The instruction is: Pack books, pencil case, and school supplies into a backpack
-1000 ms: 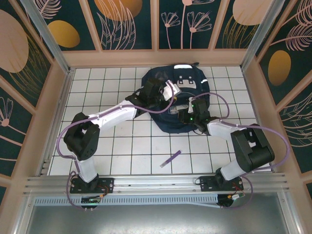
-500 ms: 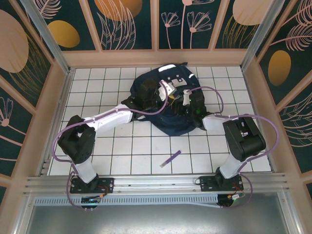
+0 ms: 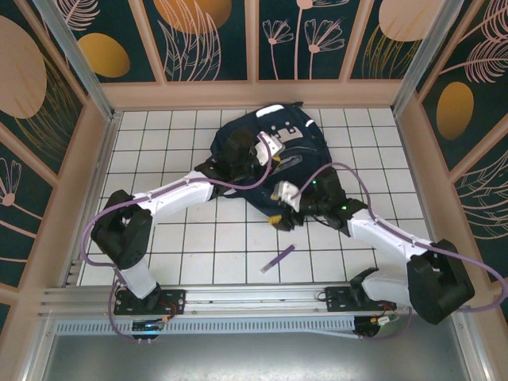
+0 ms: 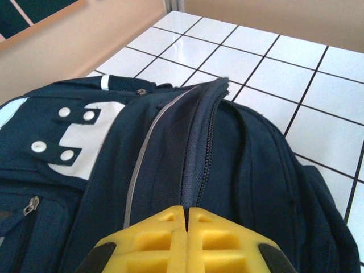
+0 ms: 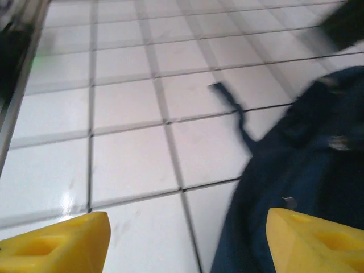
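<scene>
The navy backpack (image 3: 294, 151) lies at the back middle of the tiled floor. My left gripper (image 3: 267, 148) is on its top and is shut on the fabric edge beside the zipper (image 4: 200, 165); the yellow fingers (image 4: 153, 239) meet with that edge pinched between them. At the backpack's near edge my right gripper (image 3: 282, 203) is open, its yellow fingertips (image 5: 54, 242) wide apart over white tile and the bag's dark edge (image 5: 301, 176), holding nothing. A thin purple pen (image 3: 278, 258) lies on the tiles nearer the arm bases. Books and pencil case are out of view.
Wooden walls (image 3: 95, 175) close in the white tiled floor (image 3: 175, 238) on the left, right and back. A metal rail (image 3: 254, 298) with the arm bases runs along the near edge. A loose dark strap end (image 5: 230, 102) trails from the backpack onto the tiles.
My right gripper has opened and drawn back from the top of the backpack to its near edge. My left gripper kept its pinch and shifted the bag slightly left.
</scene>
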Robot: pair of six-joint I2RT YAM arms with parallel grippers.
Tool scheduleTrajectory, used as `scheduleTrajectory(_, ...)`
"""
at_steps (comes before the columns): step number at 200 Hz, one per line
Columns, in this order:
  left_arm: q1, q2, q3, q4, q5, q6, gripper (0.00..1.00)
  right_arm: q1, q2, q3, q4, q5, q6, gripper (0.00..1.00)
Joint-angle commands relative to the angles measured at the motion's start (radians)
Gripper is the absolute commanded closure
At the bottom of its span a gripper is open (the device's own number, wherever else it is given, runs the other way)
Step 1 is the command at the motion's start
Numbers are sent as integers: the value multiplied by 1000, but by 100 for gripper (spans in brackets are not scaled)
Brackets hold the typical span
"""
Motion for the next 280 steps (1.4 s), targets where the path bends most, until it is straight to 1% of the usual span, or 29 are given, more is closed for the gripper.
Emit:
scheduleTrajectory(1,32,-70,-30,88,27,41,100,71,125,47,-390,-13,-543,27)
scheduleTrajectory(7,35,-70,-34,91,40,46,100,111,152,46,-387,45,-544,26)
scheduleTrajectory(13,36,-69,-37,91,46,47,100,135,182,49,-397,75,-541,26)
scheduleTrajectory(37,38,-54,-41,92,68,39,100,188,276,40,-413,184,-540,27)
scheduleTrajectory(68,38,-58,-65,121,84,23,100,193,303,47,-443,196,-539,27)
scheduleTrajectory(75,37,-58,-65,119,86,25,100,195,311,47,-444,210,-536,28)
scheduleTrajectory(81,38,-58,-63,117,87,27,100,199,317,40,-438,228,-535,30)
scheduleTrajectory(85,39,-59,-64,118,88,28,100,200,319,34,-426,242,-529,33)
scheduleTrajectory(88,38,-60,-65,119,87,30,100,203,321,28,-411,255,-523,37)
scheduleTrajectory(98,39,-63,-68,123,85,29,100,209,330,6,-368,292,-512,54)
scheduleTrajectory(108,38,-64,-72,129,82,26,100,214,329,-5,-347,319,-510,68)
scheduleTrajectory(120,39,-68,-77,137,83,21,100,211,313,-9,-340,321,-503,87)
scheduleTrajectory(133,38,-73,-78,136,86,14,100,192,272,-11,-345,286,-500,100)
scheduleTrajectory(153,39,-82,-75,125,93,12,100,123,136,-45,-276,190,-436,100)
scheduleTrajectory(170,38,-92,-74,113,98,21,100,32,-18,-82,-177,122,-381,100)
scheduleTrajectory(178,39,-95,-73,107,100,23,100,3,-81,-104,-124,111,-377,100)
scheduleTrajectory(183,39,-95,-72,102,101,26,100,-43,-111,-116,-92,112,-384,100)
scheduleTrajectory(195,38,-98,-71,93,107,28,100,-102,-146,-128,-28,148,-429,100)
scheduleTrajectory(211,39,-103,-76,93,121,24,100,-136,-111,-112,60,257,-527,100)
scheduleTrajectory(225,38,-103,-82,96,140,16,100,-159,-25,-73,166,328,-575,100)
scheduleTrajectory(254,39,-99,-82,91,161,-6,100,-198,168,56,282,377,-680,100)
scheduleTrajectory(280,39,-95,-83,97,165,-15,100,-196,272,146,323,410,-760,100)
